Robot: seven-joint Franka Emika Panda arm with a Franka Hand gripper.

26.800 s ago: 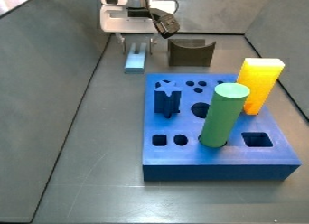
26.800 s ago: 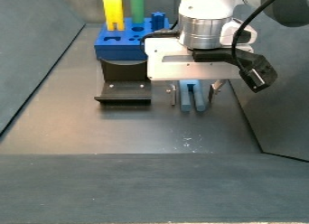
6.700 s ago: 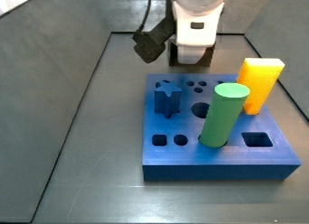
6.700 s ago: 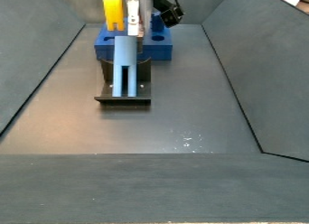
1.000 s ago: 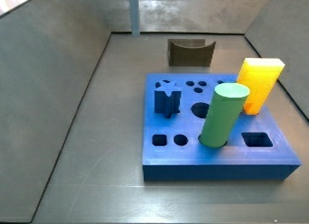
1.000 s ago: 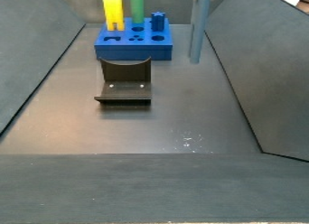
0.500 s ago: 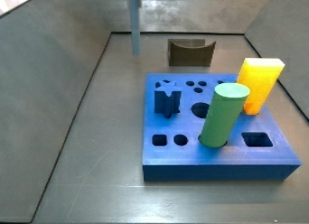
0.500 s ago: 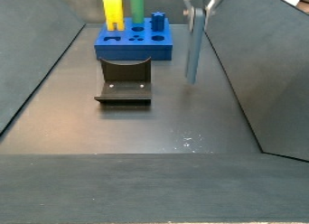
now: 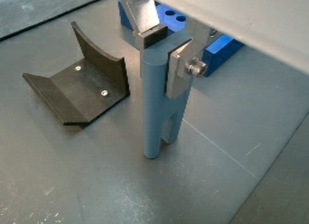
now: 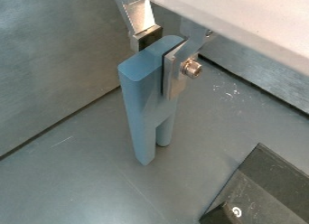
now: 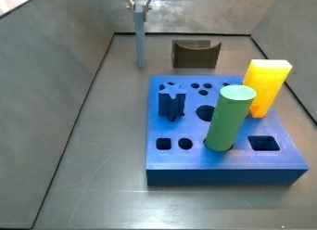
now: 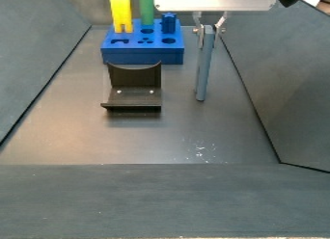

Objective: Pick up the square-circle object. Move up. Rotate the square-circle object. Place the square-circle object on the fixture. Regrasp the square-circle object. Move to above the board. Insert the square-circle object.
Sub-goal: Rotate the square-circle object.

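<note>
Upper left of a side view, the gripper (image 11: 137,4) is clamping the upright square-circle object (image 11: 140,44); letting go of it there is next.

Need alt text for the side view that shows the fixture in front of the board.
The gripper holds the square-circle object upright by its top, jaws shut on it, its lower end at or just above the grey floor. To one side sits the dark fixture, with the blue board behind.
</note>
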